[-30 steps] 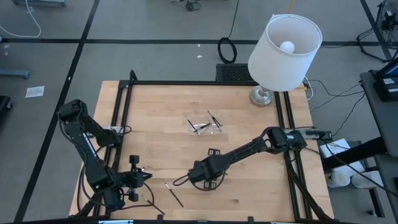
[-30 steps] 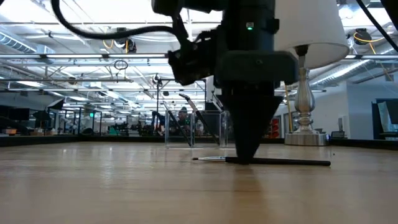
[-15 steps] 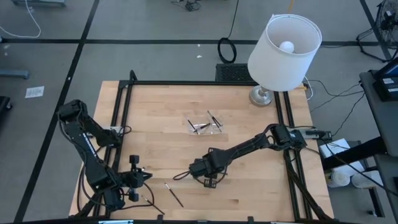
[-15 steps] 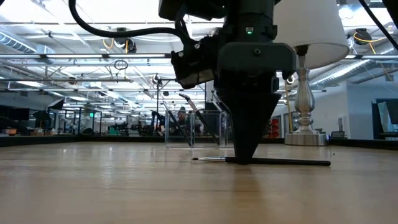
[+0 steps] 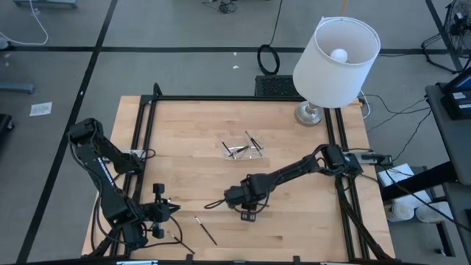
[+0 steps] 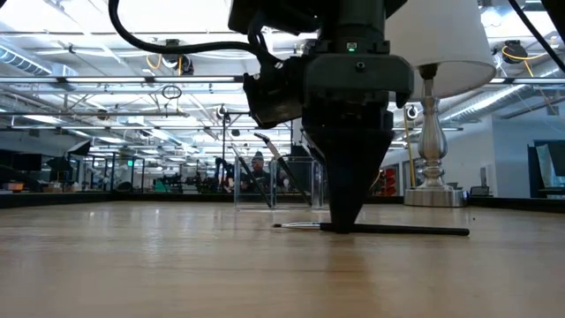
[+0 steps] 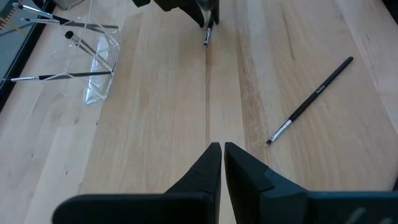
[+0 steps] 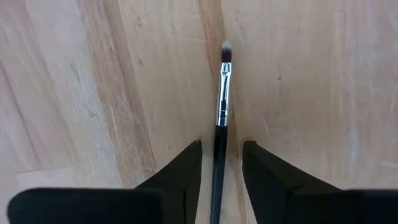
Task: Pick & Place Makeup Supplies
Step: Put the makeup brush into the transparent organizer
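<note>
Scuffed pale wood table (image 8: 93, 93); right gripper (image 8: 219, 155) jaws parted astride slim black brush (image 8: 221, 118); left gripper (image 7: 217, 152) jaws closed.

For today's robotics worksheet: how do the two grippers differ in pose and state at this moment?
The right gripper is open, its fingers down at the table on either side of a makeup brush near the middle. The left gripper is shut, holds nothing and waits at the near left corner. Both are dark, two-fingered grippers.

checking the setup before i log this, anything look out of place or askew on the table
The clear tray looks odd: its brushes lie crosswise, poking past its walls. Two other loose brushes lie on the table. The right gripper has its jaws open astride one more brush.
</note>
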Robot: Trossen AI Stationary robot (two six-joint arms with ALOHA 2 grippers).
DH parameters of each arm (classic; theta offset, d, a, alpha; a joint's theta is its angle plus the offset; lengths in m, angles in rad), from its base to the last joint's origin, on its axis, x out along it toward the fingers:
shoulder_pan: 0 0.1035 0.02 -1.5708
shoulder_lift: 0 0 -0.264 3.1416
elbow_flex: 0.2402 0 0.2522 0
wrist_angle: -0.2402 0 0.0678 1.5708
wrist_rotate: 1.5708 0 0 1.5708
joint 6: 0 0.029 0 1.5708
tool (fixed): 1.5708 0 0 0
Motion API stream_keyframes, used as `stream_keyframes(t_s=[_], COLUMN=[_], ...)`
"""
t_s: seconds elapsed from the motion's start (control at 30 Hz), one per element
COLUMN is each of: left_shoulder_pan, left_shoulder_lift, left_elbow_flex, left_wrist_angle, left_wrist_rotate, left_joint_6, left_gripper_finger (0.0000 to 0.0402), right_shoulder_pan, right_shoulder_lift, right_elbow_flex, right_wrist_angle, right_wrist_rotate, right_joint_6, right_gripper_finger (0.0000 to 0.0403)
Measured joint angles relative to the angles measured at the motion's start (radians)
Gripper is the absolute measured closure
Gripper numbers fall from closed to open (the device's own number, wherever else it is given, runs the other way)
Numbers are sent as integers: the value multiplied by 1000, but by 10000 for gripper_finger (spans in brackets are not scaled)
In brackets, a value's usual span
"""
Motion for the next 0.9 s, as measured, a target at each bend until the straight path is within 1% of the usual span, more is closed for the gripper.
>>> stream_keyframes(t_s=[0.2,0.4,0.5,0.63,0.67,0.9], left_shoulder_pan=[0,0,1,8,11,20], left_shoulder_lift=[0,0,0,0,0,0], left_elbow_flex=[0,0,0,0,0,0], left_wrist_angle=[0,1,1,2,2,3], left_wrist_rotate=[0,-1,-2,-2,-2,-1], left_joint_6=[-6,-6,-10,-10,-10,-11], left_gripper_finger=[371,371,371,371,371,371], right_shoulder_pan=[-6,5,16,24,26,27], right_shoulder_lift=[-4,-5,-5,-2,-2,-2], right_elbow_flex=[-33,-36,-37,-37,-37,-37], right_wrist_angle=[34,38,45,60,60,60], right_wrist_rotate=[-2,12,34,30,31,39], right_joint_6=[16,16,21,13,10,16], right_gripper_finger=[298,302,323,386,392,397])
